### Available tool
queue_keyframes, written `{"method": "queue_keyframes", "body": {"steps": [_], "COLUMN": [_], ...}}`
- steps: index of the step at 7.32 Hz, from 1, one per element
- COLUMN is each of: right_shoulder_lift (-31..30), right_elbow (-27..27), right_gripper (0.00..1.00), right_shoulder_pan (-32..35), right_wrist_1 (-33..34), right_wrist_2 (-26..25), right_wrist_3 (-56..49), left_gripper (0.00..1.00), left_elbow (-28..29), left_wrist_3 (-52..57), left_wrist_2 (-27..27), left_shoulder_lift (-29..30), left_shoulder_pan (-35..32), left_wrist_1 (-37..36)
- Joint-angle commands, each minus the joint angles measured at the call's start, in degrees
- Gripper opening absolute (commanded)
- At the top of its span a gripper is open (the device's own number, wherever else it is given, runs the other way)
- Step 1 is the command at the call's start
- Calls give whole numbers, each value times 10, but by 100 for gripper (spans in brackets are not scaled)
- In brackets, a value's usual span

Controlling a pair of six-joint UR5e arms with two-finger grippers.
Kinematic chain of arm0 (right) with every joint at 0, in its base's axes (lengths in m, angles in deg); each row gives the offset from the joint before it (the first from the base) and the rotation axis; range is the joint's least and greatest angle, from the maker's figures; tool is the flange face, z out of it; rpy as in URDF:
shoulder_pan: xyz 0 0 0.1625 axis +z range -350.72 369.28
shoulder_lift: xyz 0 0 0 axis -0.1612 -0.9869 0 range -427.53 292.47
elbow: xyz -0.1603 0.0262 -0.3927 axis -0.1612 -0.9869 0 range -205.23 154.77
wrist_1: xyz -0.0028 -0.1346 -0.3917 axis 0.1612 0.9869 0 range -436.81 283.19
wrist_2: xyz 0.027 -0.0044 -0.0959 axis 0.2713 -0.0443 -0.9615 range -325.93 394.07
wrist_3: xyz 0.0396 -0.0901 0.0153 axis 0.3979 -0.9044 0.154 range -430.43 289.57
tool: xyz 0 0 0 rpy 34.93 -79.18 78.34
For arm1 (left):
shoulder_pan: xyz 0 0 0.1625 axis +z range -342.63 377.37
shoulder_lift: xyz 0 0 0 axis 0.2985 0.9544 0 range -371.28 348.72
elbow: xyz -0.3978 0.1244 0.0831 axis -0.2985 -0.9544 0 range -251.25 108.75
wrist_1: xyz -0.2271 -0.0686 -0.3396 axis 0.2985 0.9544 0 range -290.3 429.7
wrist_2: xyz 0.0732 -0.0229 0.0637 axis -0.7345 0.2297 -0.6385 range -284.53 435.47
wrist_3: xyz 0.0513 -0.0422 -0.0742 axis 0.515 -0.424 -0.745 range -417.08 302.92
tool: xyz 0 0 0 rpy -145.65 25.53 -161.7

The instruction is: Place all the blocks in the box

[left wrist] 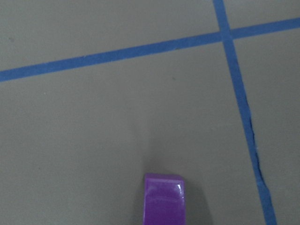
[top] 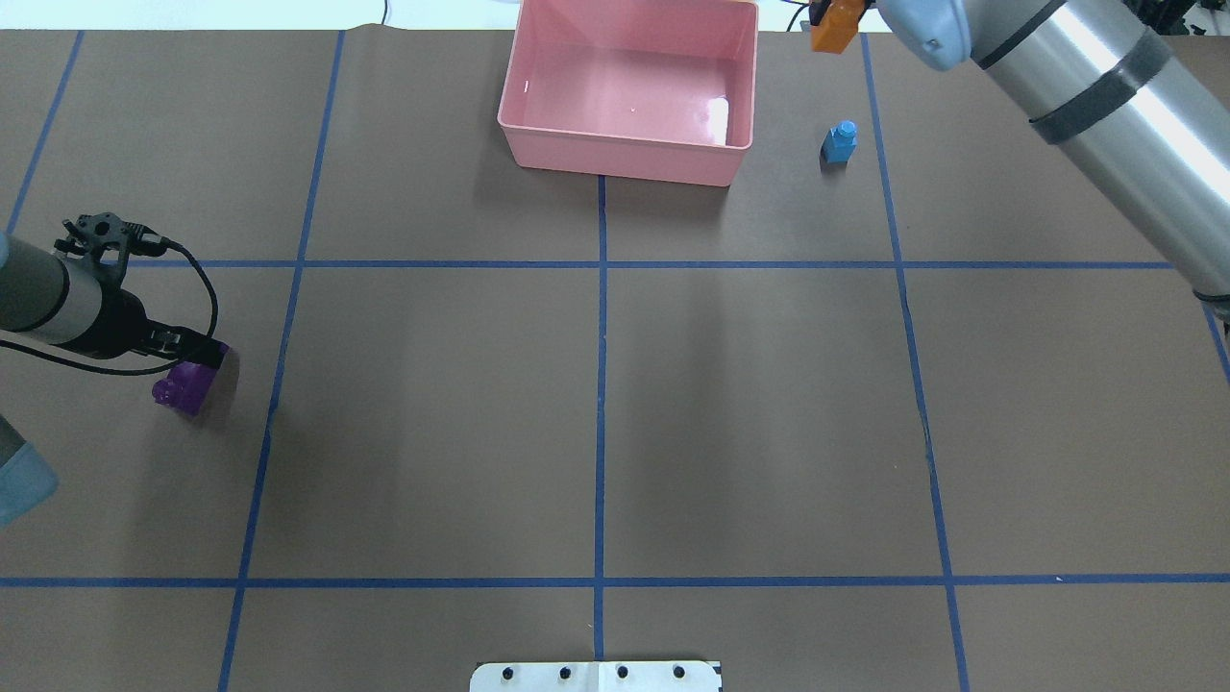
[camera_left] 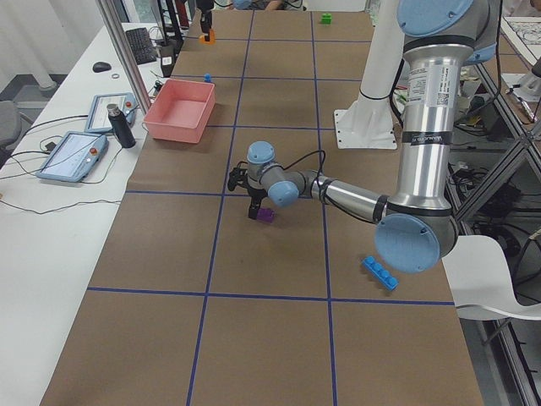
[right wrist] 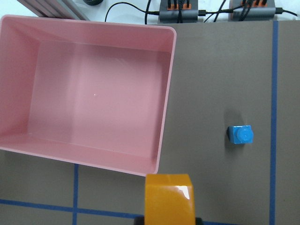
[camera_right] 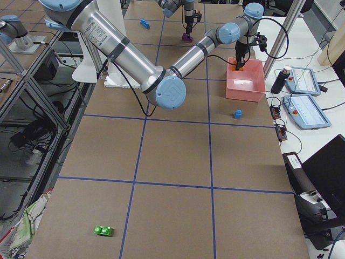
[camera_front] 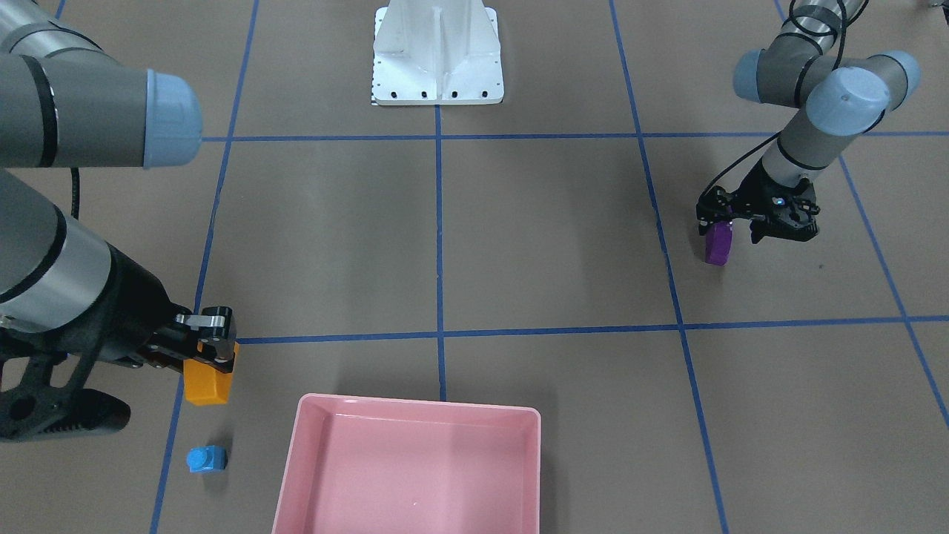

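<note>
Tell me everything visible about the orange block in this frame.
The orange block is a glossy plastic brick, boxy, with a bright highlight on its face; no studs show. The right claw is shut on its top, holding it upright, apparently off the table, beside the pink box, not over it. Nothing else touches it.

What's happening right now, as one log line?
right gripper: holding orange block, beside pink box | left gripper: open over purple block | pink box: empty | small light blue block: on table
</note>
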Motion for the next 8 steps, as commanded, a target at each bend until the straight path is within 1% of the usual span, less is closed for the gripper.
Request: {"method": "queue_keyframes", "body": {"steps": [1,2,3,4,5,6,7,8], "right_shoulder_lift": [24,47,66,72,73,79,99,112], "right_elbow": [-63,-105,-129,-132,-135,-171,-214,-256], "right_gripper": [0,0,0,0,0,0,0,0], "right_shoulder_pan": [-16,-30,-36,-37,-40,-51,-66,-92], "right_wrist_1": [-76,-115,-123,-124,-138,-197,-231,-268], "right_wrist_2": [-5,-28,-40,-41,-42,-59,-87,-125], "right_wrist_3": [0,0,0,0,-1,0,0,0], "left_gripper": [93,77,59,18,0,0,0,0], "left_elbow": [11,13,12,11,0,-18,-54,-94], "left_wrist_3": [3,3,3,3,4,2,2,-1], "left_wrist_2": [-1,-1,0,2,10,25,60,66], "left_shoulder_lift": [1,0,0,-1,-5,-6,-8,-8], "left_shoulder_pan": [7,13,15,16,15,14,13,11], "left_wrist_1": [0,0,0,-2,-3,-14,-53,-99]}}
